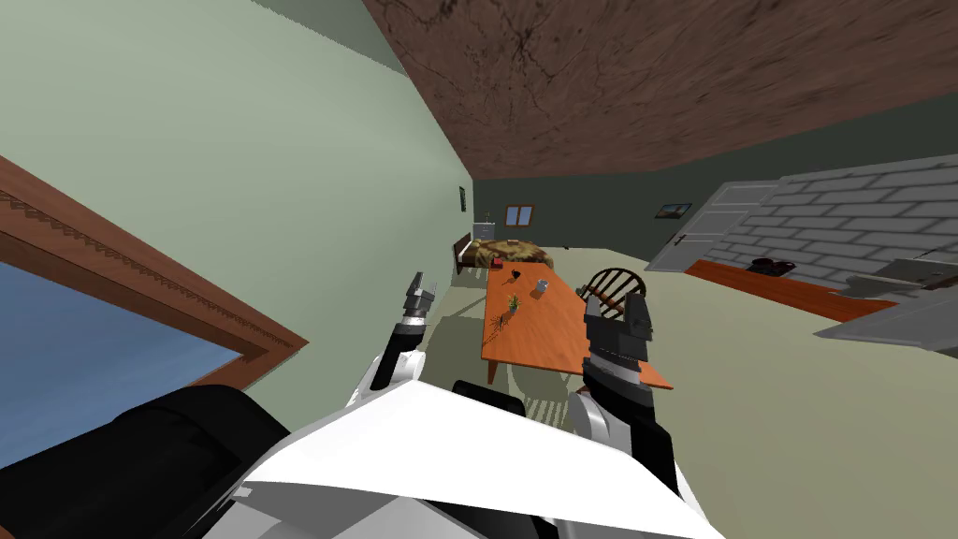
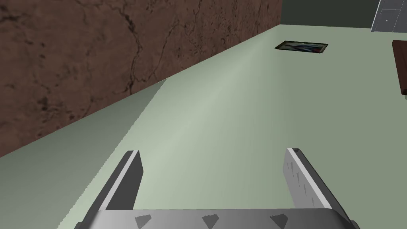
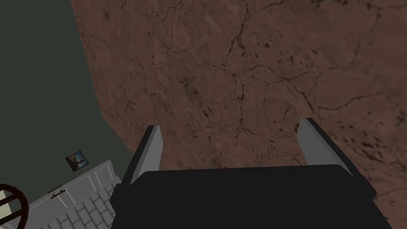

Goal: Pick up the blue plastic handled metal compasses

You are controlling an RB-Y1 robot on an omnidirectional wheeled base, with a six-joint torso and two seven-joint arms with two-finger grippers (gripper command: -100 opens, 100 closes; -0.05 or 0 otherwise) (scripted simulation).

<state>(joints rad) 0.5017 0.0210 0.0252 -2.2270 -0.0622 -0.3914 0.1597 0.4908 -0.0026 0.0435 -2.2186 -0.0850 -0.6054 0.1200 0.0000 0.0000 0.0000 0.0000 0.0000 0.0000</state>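
An orange-brown table (image 1: 547,337) stands ahead of me, a little to the right. On its far half lie a few small things: a dark one (image 1: 514,275), a grey cup (image 1: 541,284) and a thin yellow-green one (image 1: 512,303). They are too small to tell which is the compasses. My left gripper (image 1: 420,288) (image 2: 214,151) is raised to the left of the table, open and empty, facing a wall. My right gripper (image 1: 638,313) (image 3: 232,127) is raised over the table's near right corner, open and empty, pointing at the ceiling.
A round-backed wooden chair (image 1: 613,284) stands at the table's right side. A bed (image 1: 505,253) lies beyond its far end. An open grey door (image 1: 716,225) is at the far right. A wood-framed window (image 1: 140,271) and a black bulk (image 1: 140,449) are close on my left.
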